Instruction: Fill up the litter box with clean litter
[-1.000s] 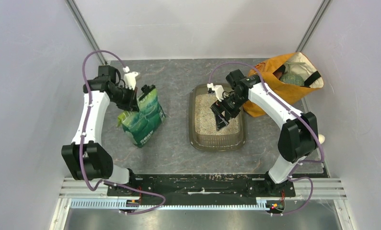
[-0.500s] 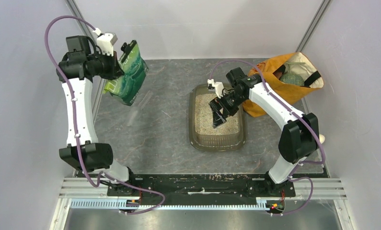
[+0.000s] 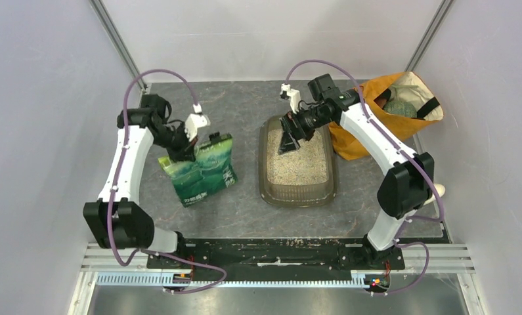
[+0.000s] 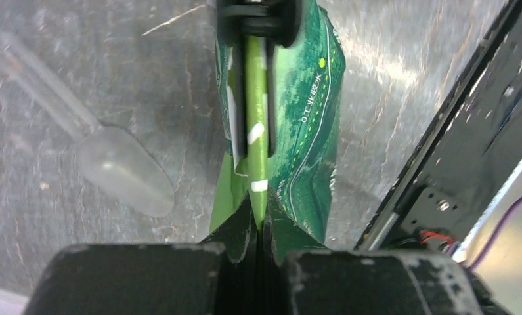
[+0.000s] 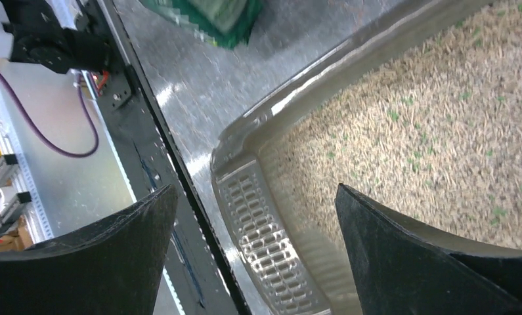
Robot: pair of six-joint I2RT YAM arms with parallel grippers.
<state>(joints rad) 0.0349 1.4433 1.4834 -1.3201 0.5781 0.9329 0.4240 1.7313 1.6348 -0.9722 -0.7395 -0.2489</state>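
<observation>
The left gripper is clamped on the top seam of the green pouch, whose base rests on the table. White print is carried on the pouch, but it is too small to be read reliably. The right gripper is set with its fingers wide apart over the far end of the litter box, in which the clean litter is spread. The table is grey and marbled. Pale walls are noted around it, and an orange cloth bag lies just beside the box.

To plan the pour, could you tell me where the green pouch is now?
In the overhead view the green pouch sits on the left side, left of the litter box, its top pinched by the left gripper.
</observation>
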